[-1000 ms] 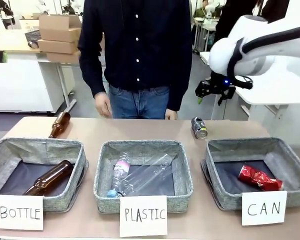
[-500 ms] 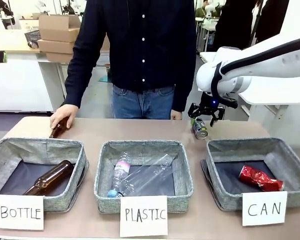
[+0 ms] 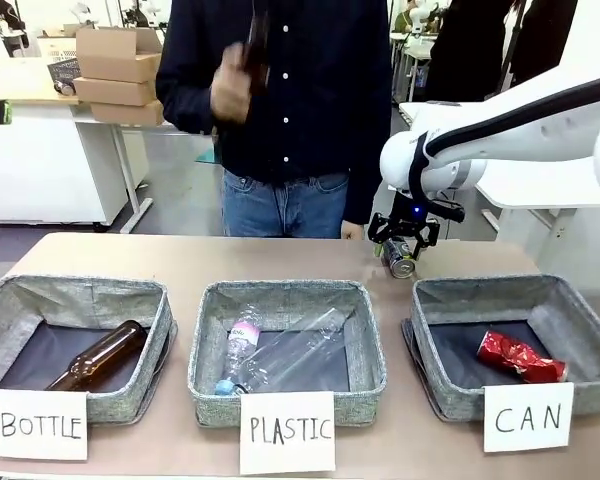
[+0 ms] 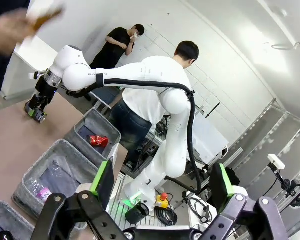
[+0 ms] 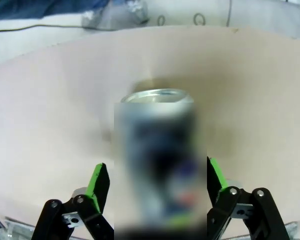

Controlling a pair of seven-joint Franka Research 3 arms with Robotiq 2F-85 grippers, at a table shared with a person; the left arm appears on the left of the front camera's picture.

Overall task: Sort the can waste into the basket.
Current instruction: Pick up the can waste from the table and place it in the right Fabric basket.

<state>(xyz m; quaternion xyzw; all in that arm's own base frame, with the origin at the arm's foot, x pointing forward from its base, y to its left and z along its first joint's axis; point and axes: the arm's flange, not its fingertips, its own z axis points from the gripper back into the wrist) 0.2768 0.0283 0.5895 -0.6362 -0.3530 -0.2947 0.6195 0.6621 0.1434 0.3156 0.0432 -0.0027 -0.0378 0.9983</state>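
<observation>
The black-and-silver can [image 3: 400,258] lies on its side on the table behind the CAN basket [image 3: 515,290]. My right gripper [image 3: 404,240] is down over it, open. In the right wrist view the blurred can [image 5: 160,165] fills the gap between the green pads [image 5: 97,182], one on each side of it. The shiny red dented can [image 3: 520,355] lies inside the CAN basket. My left gripper [image 4: 161,185] is open and empty, held high and out of the front view. From there I see the red can [image 4: 97,141] and the right gripper [image 4: 37,107].
The BOTTLE basket [image 3: 75,295] at the left holds a brown glass bottle [image 3: 98,355]. The PLASTIC basket [image 3: 285,295] in the middle holds clear plastic bottles. The person at the far side holds another brown bottle [image 3: 255,45] raised at chest height.
My right gripper came down and left until it straddles the black-and-silver can. The person picked the brown bottle off the table's far left and lifted it up.
</observation>
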